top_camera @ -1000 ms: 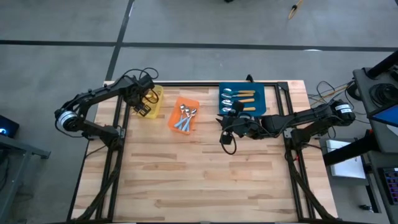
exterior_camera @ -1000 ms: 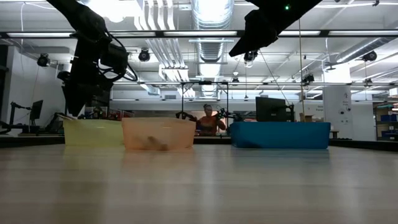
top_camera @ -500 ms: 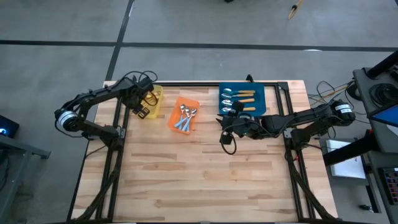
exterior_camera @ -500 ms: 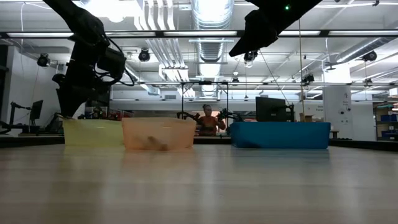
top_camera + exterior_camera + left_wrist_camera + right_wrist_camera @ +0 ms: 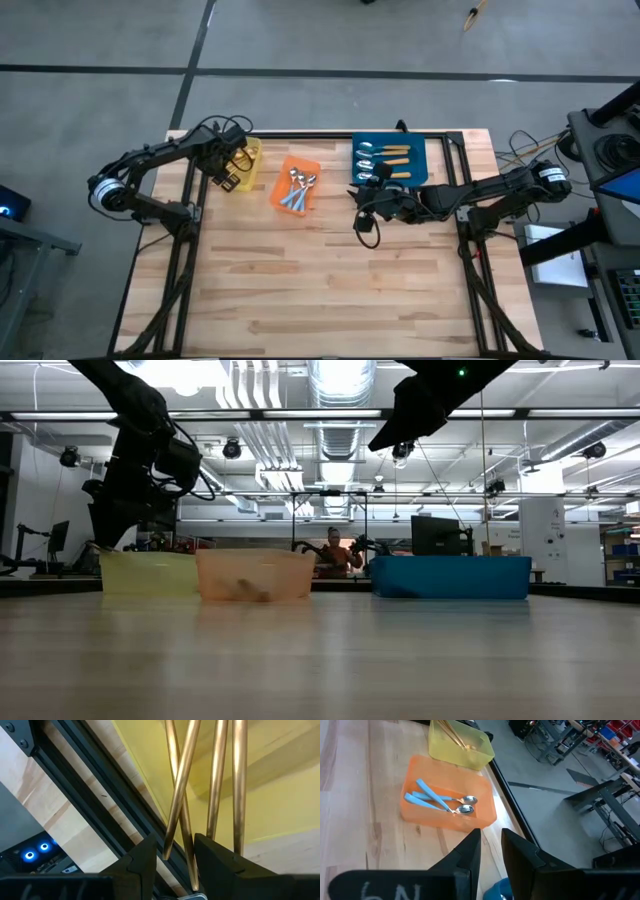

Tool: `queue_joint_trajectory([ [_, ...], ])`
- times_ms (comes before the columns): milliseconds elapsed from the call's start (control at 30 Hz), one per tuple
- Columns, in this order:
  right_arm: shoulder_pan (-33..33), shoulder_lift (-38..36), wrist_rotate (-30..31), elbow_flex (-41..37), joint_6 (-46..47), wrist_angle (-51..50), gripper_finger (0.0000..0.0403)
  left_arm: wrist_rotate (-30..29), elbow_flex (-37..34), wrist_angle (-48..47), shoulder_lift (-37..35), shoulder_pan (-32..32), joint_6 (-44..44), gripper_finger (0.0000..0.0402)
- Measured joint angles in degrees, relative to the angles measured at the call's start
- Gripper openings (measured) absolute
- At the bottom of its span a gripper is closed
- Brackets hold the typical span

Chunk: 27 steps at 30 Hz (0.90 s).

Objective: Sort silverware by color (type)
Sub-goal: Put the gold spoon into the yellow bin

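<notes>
My left gripper (image 5: 175, 850) stands open, pointing steeply down into the yellow bin (image 5: 248, 160) at the table's far left. Several thin gold spoons (image 5: 220, 780) lean inside that bin, and the lower ends of two crossed gold handles (image 5: 181, 827) sit between the fingers. Spoons with light-blue handles (image 5: 440, 802) lie in the orange bin (image 5: 296, 183). Spoons with orange handles (image 5: 388, 158) lie in the blue bin (image 5: 415, 150). My right gripper (image 5: 491, 845) hovers open by the blue bin's near left corner, nothing between its fingers. My left gripper has the ends of two crossed gold handles (image 5: 170, 851) between its open fingers, coming from above. A gap shows on either side of them, and I cannot tell whether a finger touches either handle.
The three bins stand in a row along the far edge. A dark frame rail (image 5: 100, 815) runs beside the yellow bin. A loose cable loop (image 5: 366, 226) hangs below my right gripper. Bare wood (image 5: 330, 290) fills the table's near half. A person (image 5: 335, 555) sits far behind the table.
</notes>
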Motion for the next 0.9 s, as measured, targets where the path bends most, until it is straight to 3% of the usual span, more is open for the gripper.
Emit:
queue_joint_trajectory([
  [400,0.0,0.0,0.0,0.0,-0.2,0.0,0.0068,0.0,0.3,0.0,0.0,0.0,-0.4,0.0110],
  [733,0.0,0.0,0.0,0.0,-0.2,0.0,0.0068,-0.3,0.3,-0.2,0.0,0.0,-1.1,0.0025],
  [900,0.0,0.0,0.0,0.0,-0.2,0.0,0.0068,-0.3,0.3,-0.2,-0.2,-0.1,-1.6,0.0005],
])
